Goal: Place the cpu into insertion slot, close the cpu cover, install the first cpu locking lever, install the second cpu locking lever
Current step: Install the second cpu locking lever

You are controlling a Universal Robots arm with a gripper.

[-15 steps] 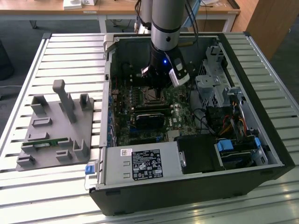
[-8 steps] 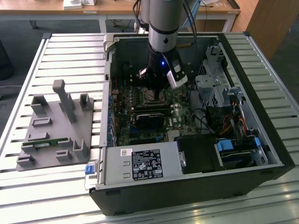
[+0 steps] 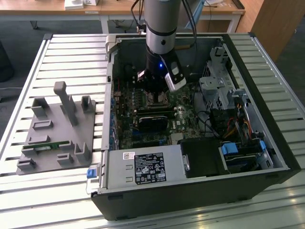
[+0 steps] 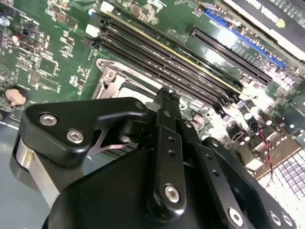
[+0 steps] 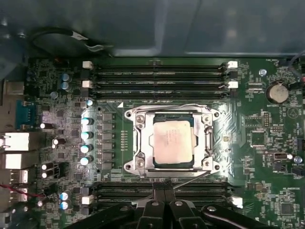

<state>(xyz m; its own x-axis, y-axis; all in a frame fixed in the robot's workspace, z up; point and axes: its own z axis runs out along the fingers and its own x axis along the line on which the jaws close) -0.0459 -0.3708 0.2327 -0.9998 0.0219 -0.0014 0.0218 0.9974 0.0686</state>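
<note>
Slatted white panels make up the table (image 3: 66, 191) on which an open computer case (image 3: 200, 191) is laid on its side, with a wooden desk (image 3: 119, 9) seen far behind it. On the exterior view's left, a grey fixture block (image 3: 57, 129) with upright pegs is set on the table just beside the case.

Inside the case a green motherboard (image 5: 257, 143) is exposed. The arm (image 3: 162, 28) is lowered from above into the far part of the case, and the claw (image 5: 164, 193) is held low over the board at the edge of the socket area. In both wrist views its black fingers (image 4: 164, 102) are seen pressed together into a narrow tip, with nothing gripped between them.

In the first wrist view the cpu (image 5: 172, 141) is seated in the insertion slot (image 5: 172, 167), its dull silver top lying flat and square. The cpu cover (image 5: 206, 143) is laid down around the chip, its metal frame bordering the chip on all sides. A thin wire lever (image 5: 190, 177) is seen running along the side of the socket nearest the claw, just beside the fingertips; whether it is latched cannot be told. Long black memory slots (image 5: 159, 81) are arranged on either side of the socket, and a row of small capacitors (image 5: 86, 140) stands near it.
</note>
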